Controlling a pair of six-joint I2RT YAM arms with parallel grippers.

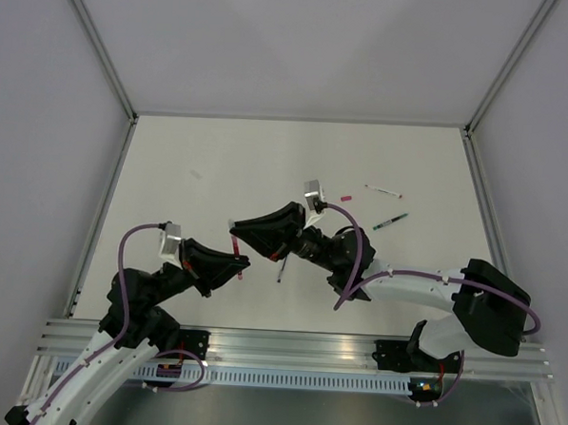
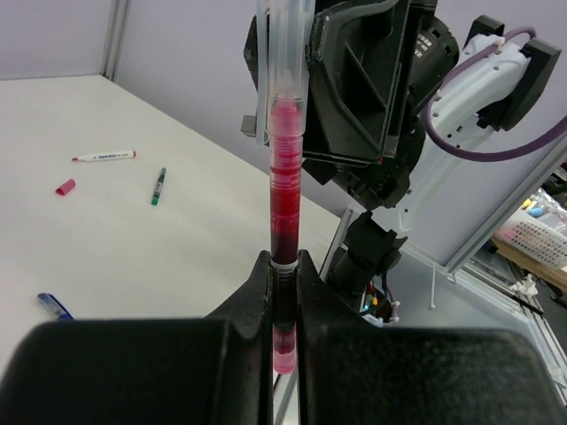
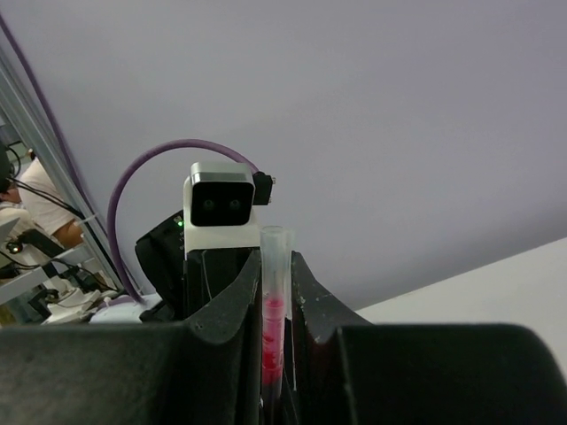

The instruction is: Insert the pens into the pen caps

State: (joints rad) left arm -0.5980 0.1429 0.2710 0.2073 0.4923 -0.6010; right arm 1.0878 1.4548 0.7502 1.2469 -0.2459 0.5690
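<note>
My left gripper [image 1: 243, 264] [image 2: 284, 261] is shut on the red pen [image 2: 285, 177], gripping its lower barrel and holding it above the table. The pen's upper end sits inside a translucent pen cap [image 2: 285, 53] [image 3: 274, 252]. My right gripper [image 1: 234, 225] [image 3: 275, 262] is shut on that cap, right above the left gripper. In the top view the red pen [image 1: 236, 250] shows as a short red line between the two grippers. The pen's tip is hidden inside the cap.
On the table's right half lie a loose red cap [image 1: 346, 197] [image 2: 65, 187], a white pen with red ends [image 1: 383, 191] [image 2: 104, 156] and a green pen [image 1: 390, 221] [image 2: 159, 186]. A blue pen [image 1: 281, 269] [image 2: 53, 305] lies under the right arm.
</note>
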